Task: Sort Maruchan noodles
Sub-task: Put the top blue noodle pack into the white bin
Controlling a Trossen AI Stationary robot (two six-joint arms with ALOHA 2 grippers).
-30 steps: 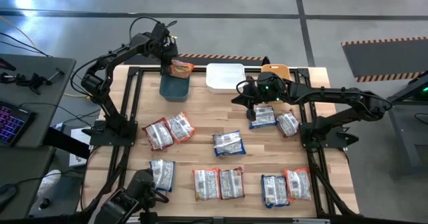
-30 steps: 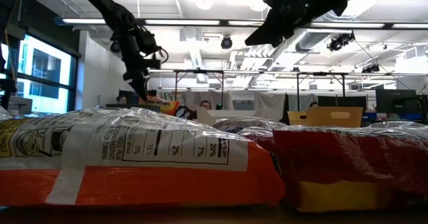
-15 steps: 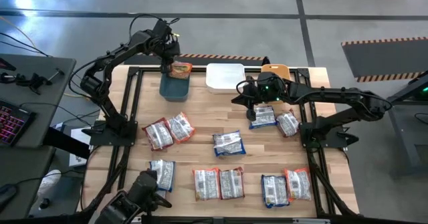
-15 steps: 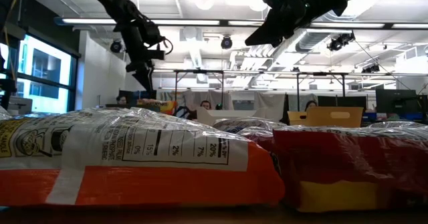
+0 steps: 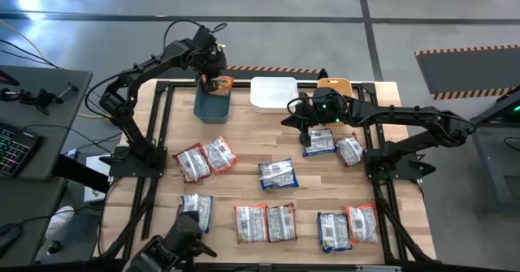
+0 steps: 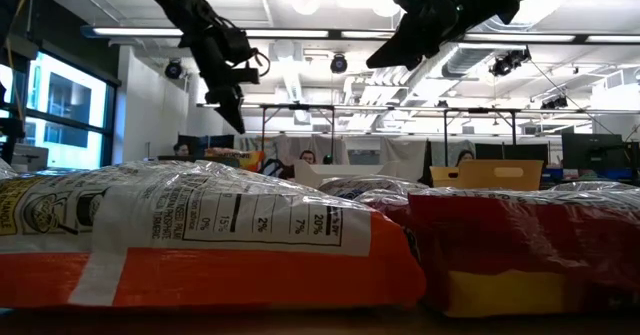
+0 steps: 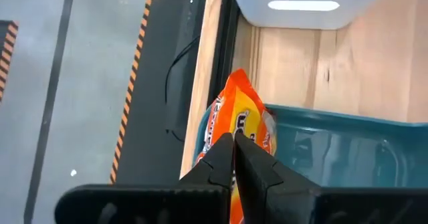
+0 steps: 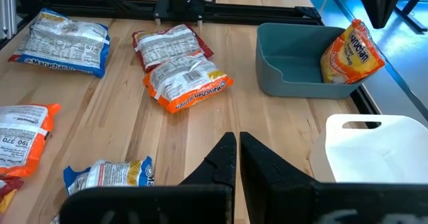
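Orange packet: an orange noodle packet (image 5: pixel 218 84) leans tilted on the far rim of the teal bin (image 5: pixel 212 105), half in, half over the edge; the left gripper (image 5: pixel 213 63) hangs just above it, apart from it.
Other packets: the rest of the noodle packets (image 5: pixel 278 174) lie spread flat over the wooden table (image 5: pixel 244 138), mostly print side up, in pairs and singles; two sit just beside the right gripper (image 5: pixel 302 128).
Around: a white bin (image 5: pixel 273 93) stands next to the teal one at the far edge, an orange bin (image 5: pixel 335 85) beyond that. Nothing blocks the teal bin.
Left jaws: closed together, holding nothing, tips pointing down at the orange packet.
Right jaws: closed, empty, hovering over bare wood near the table's middle, by a blue-edged packet (image 5: pixel 319 141).
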